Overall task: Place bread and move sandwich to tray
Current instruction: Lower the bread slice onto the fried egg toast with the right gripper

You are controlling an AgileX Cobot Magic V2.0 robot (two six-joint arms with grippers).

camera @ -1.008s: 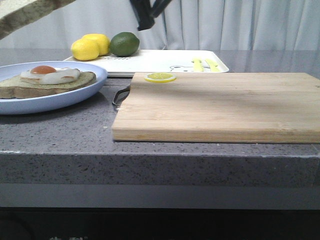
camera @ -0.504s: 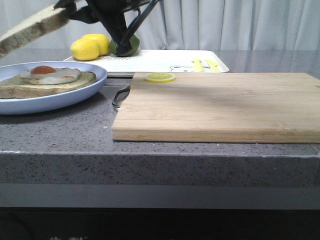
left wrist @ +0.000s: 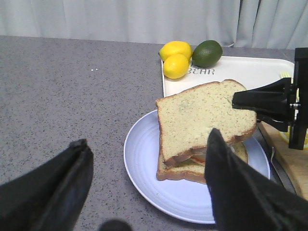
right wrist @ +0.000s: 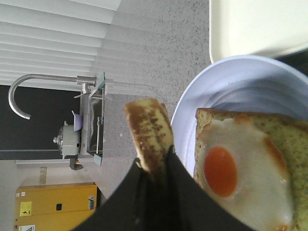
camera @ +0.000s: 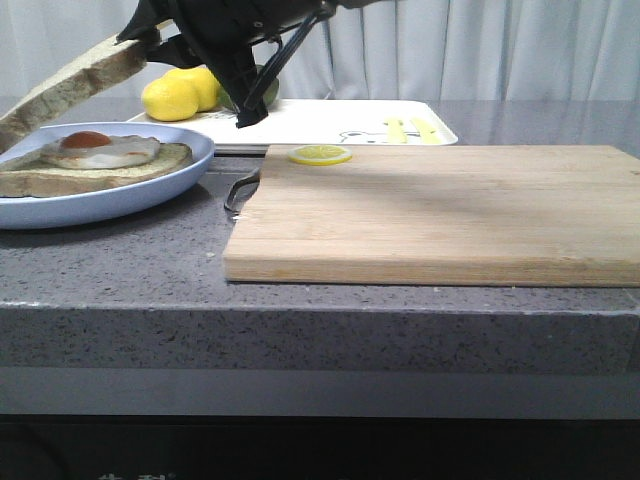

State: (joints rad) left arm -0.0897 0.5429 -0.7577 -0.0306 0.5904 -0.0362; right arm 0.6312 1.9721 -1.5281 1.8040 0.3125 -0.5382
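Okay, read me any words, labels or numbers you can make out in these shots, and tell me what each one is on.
"BEAR": printed on the white tray, beside the lime, in the left wrist view.
Small cartoon print on the tray, front view: no lettering readable.
Labels on the yellow cabinet in the right wrist view's background: too small to read.
Nothing readable on the bread, light-blue plate or cutting board.
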